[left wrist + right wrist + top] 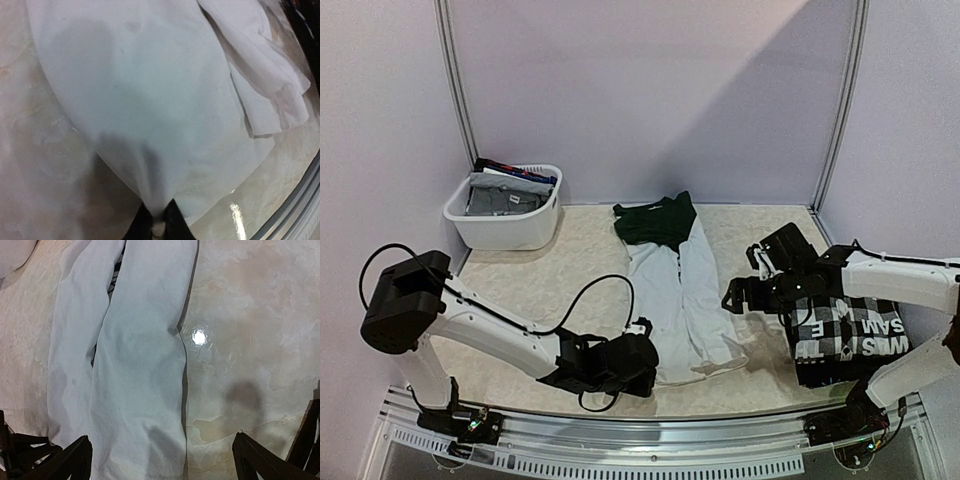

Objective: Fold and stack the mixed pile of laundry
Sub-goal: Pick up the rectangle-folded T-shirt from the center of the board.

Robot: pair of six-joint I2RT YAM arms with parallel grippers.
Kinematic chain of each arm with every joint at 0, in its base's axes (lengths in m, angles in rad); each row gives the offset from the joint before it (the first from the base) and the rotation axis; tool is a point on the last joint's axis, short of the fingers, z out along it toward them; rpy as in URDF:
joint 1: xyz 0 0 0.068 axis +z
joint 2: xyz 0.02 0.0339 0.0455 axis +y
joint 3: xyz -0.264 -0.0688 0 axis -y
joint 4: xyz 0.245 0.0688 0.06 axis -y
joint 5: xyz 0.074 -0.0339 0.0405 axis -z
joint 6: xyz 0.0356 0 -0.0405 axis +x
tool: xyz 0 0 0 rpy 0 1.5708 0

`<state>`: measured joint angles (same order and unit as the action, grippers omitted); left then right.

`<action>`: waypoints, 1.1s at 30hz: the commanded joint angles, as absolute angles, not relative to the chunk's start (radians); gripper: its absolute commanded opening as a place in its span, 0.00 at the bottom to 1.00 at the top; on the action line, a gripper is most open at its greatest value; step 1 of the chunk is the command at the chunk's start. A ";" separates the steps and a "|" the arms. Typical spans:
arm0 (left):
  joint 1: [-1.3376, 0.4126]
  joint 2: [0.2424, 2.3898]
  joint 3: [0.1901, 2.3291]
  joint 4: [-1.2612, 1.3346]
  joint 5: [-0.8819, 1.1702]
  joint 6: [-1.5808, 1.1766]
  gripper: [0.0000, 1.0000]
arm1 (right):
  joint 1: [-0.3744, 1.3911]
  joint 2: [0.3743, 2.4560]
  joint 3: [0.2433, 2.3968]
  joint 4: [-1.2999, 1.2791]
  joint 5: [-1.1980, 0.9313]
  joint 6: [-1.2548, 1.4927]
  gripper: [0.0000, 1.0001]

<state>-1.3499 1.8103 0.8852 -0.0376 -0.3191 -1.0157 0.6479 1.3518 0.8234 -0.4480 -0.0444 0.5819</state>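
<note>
1. White cloth with a dark green part lies lengthwise in the middle of the tabletop. Its dark end is far from us and its white end is near the front edge.
2. Our left hand sits low at the cloth's near-left corner. In the left wrist view its fingertips are pressed together on a pinch of the white fabric, which rises to them in a tent.
3. Our right hand is spread wide at the cloth's right side. In the right wrist view one finger is over the white fabric and the other is over bare tabletop. Neither touches.
4. At the near right, under the right arm, a black-and-white checkered shirt and a black piece with white letters lie stacked together.
5. At the far left, well apart from the cloth, a white plastic basket holds grey and blue garments.
</note>
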 commanded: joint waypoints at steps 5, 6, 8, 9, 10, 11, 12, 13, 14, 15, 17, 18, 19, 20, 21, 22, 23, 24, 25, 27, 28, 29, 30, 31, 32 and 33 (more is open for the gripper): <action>-1.338 1.782 0.764 -0.018 -0.339 -1.058 0.00 | 0.700 1.328 0.795 -0.451 -0.066 0.597 0.99; -1.334 1.759 0.739 -0.018 -0.349 -1.063 0.00 | 0.709 1.320 0.783 -0.435 -0.082 0.603 0.99; -1.330 1.719 0.695 -0.017 -0.364 -1.072 0.00 | 0.727 1.297 0.749 -0.388 -0.110 0.630 0.99; -1.328 1.702 0.677 -0.018 -0.369 -1.076 0.00 | 0.737 1.285 0.730 -0.363 -0.129 0.656 0.99; -1.326 1.690 0.661 -0.018 -0.372 -1.078 0.00 | 0.747 1.277 0.712 -0.341 -0.147 0.678 0.99; -1.324 1.680 0.648 -0.020 -0.375 -1.080 0.00 | 0.755 1.265 0.696 -0.333 -0.164 0.694 0.99; -1.324 1.672 0.637 -0.020 -0.378 -1.083 0.00 | 0.761 1.258 0.684 -0.337 -0.175 0.714 0.99; -1.324 1.669 0.628 -0.017 -0.377 -1.085 0.00 | 0.767 1.248 0.667 -0.343 -0.186 0.729 0.99; -1.324 1.669 0.622 -0.018 -0.376 -1.085 0.00 | 0.769 1.239 0.647 -0.343 -0.206 0.752 0.99; -1.324 1.671 0.616 0.013 -0.372 -1.081 0.00 | 0.775 1.223 0.624 -0.331 -0.233 0.770 0.98; -1.324 1.680 0.611 0.052 -0.357 -1.073 0.00 | 0.798 1.202 0.579 -0.300 -0.297 0.829 0.93; -1.325 1.686 0.612 0.061 -0.351 -1.070 0.00 | 0.803 1.193 0.563 -0.288 -0.331 0.846 0.91; -1.325 1.691 0.614 0.069 -0.348 -1.067 0.00 | 0.816 1.191 0.553 -0.286 -0.354 0.868 0.90; -1.324 1.696 0.616 0.076 -0.346 -1.063 0.00 | 0.825 1.189 0.546 -0.286 -0.366 0.878 0.88; -1.324 1.699 0.618 0.081 -0.344 -1.061 0.00 | 0.835 1.188 0.537 -0.284 -0.364 0.886 0.87; -1.324 1.699 0.617 0.086 -0.344 -1.059 0.00 | 0.843 1.185 0.526 -0.277 -0.361 0.892 0.86; -1.324 1.698 0.616 0.088 -0.344 -1.058 0.00 | 0.849 1.186 0.510 -0.247 -0.365 0.905 0.84; -1.324 1.698 0.615 0.091 -0.345 -1.057 0.00 | 0.853 1.188 0.493 -0.221 -0.373 0.916 0.83; -1.324 1.698 0.614 0.093 -0.344 -1.056 0.00 | 0.856 1.198 0.478 -0.190 -0.381 0.926 0.82; -1.325 1.700 0.614 0.097 -0.342 -1.055 0.00 | 0.859 1.217 0.457 -0.144 -0.391 0.938 0.80; -1.325 1.702 0.613 0.100 -0.341 -1.054 0.00 | 0.860 1.234 0.448 -0.124 -0.393 0.940 0.79; -1.326 1.704 0.613 0.102 -0.339 -1.054 0.00 | 0.860 1.243 0.443 -0.103 -0.395 0.940 0.78; -1.325 1.706 0.614 0.104 -0.339 -1.054 0.00 | 0.860 1.256 0.442 -0.088 -0.399 0.940 0.77; -1.326 1.708 0.613 0.104 -0.339 -1.054 0.00 | 0.862 1.267 0.441 -0.076 -0.402 0.940 0.76; -1.325 1.709 0.613 0.106 -0.340 -1.054 0.00 | 0.862 1.285 0.440 -0.066 -0.407 0.939 0.75; -1.325 1.710 0.613 0.107 -0.341 -1.054 0.00 | 0.863 1.296 0.440 -0.058 -0.411 0.936 0.74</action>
